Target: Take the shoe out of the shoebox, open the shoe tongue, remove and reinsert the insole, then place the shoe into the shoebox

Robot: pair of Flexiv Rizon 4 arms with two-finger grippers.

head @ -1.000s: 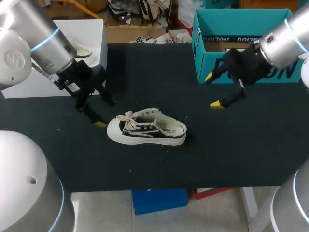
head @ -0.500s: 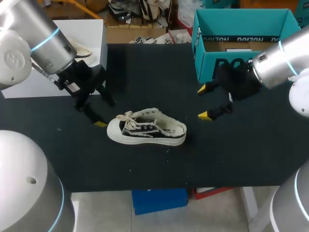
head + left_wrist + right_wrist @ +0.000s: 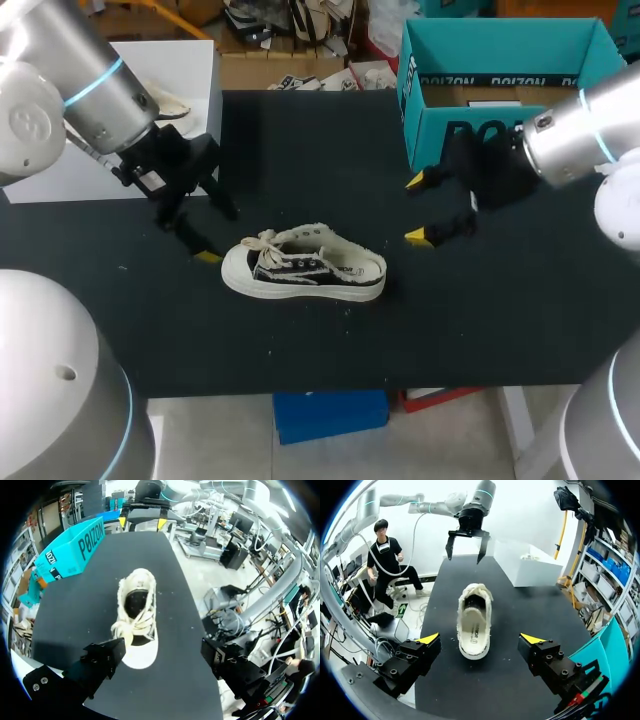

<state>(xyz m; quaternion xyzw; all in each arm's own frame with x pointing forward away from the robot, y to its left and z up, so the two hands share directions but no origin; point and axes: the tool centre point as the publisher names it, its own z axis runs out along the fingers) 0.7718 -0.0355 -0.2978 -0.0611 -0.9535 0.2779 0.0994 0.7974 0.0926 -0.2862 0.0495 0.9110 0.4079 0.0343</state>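
Observation:
A cream canvas shoe (image 3: pixel 303 268) with black side panels stands on its sole in the middle of the black table, toe toward my left arm. The teal shoebox (image 3: pixel 425 130) stands open at the back right. My left gripper (image 3: pixel 215 235) hangs open just off the toe; in the left wrist view the shoe (image 3: pixel 136 620) lies ahead of its spread fingers (image 3: pixel 100 662). My right gripper (image 3: pixel 415 208) is open a short way behind the heel, in front of the box. In the right wrist view the shoe (image 3: pixel 474 620) lies heel-first between the tips of that gripper (image 3: pixel 481 639).
A white box (image 3: pixel 170 60) stands at the table's back left, behind my left arm. The table's front edge (image 3: pixel 330 385) runs well in front of the shoe. Bare black tabletop (image 3: pixel 480 310) lies at the front right.
My right gripper has moved left from in front of the shoebox toward the shoe's heel, staying open. The left arm and the shoe have not moved.

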